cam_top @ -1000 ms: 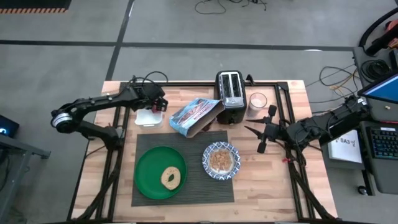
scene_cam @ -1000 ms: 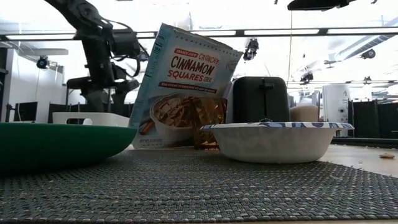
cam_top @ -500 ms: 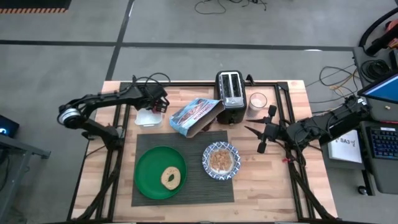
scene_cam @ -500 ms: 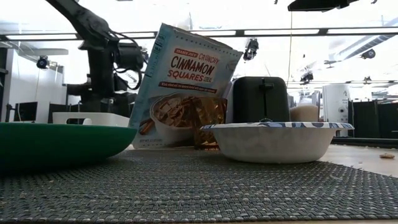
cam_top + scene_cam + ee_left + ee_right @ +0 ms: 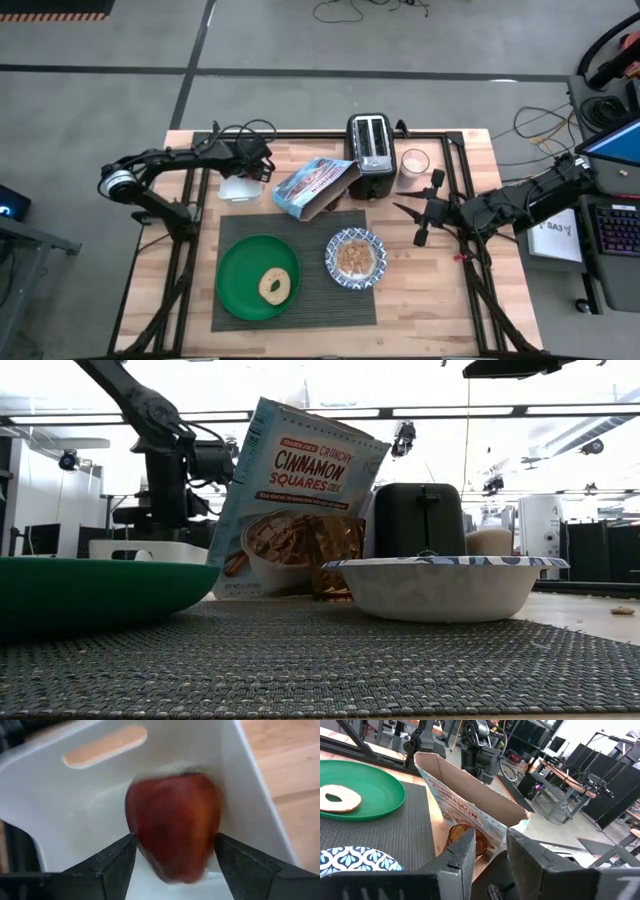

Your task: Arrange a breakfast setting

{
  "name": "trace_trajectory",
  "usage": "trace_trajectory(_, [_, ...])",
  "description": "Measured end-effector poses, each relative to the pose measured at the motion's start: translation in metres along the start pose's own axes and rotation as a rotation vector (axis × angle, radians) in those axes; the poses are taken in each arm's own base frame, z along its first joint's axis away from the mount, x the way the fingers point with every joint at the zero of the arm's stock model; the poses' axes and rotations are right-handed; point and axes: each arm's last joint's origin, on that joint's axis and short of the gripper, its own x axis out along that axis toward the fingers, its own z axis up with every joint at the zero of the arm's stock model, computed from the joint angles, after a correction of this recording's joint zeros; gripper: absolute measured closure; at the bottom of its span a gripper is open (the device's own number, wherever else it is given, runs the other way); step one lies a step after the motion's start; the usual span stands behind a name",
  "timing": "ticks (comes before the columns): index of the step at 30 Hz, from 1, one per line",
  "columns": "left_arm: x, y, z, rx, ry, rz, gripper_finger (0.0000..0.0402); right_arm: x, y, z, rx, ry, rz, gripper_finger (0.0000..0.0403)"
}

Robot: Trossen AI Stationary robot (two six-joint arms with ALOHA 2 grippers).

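Red fruit (image 5: 174,825) sitting in white tray (image 5: 238,187) at counter's back left, flanked close on both sides by left gripper (image 5: 258,170) jaws, apparently contacting its sides; judged a grasp closing or just made, not lifted yet. Dark grey placemat (image 5: 335,300) centred on counter (image 5: 430,290). Green plate (image 5: 240,275) on mat's left half, bagel (image 5: 275,285) on plate. Blue-and-white bowl (image 5: 356,258) on mat's right half, cereal (image 5: 357,257) already in it. Cereal box (image 5: 312,186) open, tilted, leaning against black toaster (image 5: 370,152) just behind mat. Glass of pale liquid (image 5: 413,165) beside toaster, off the mat. Right gripper (image 5: 424,212) hovering right of bowl, near counter's right rim, holding nothing visible; right wrist view shows 2 fingers with a narrow gap, so parted slightly, idle. Progress estimate: well past halfway. Done: mat, plate, bagel, bowl, cereal. Left: fruit out of tray and onto the setting, probably the plate. No spoon visible in any view, so still to be placed or out of frame. Possibly glass needs moving closer. Risk: round fruit slipping between jaws on lift.
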Motion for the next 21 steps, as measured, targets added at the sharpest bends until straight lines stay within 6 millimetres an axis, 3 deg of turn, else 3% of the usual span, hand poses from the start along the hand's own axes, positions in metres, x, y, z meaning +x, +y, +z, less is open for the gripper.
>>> trace_trajectory(12, [0.003,0.002,-0.004,-0.003,-0.001,0.013,0.0256,0.0,0.0,0.0,-0.001,0.001,0.0,0.0301])
trace_trajectory(21, [-0.022,0.009,0.007,0.009,-0.069,0.022,0.0257,0.0,0.0,0.0,0.006,0.001,0.0,0.0301])
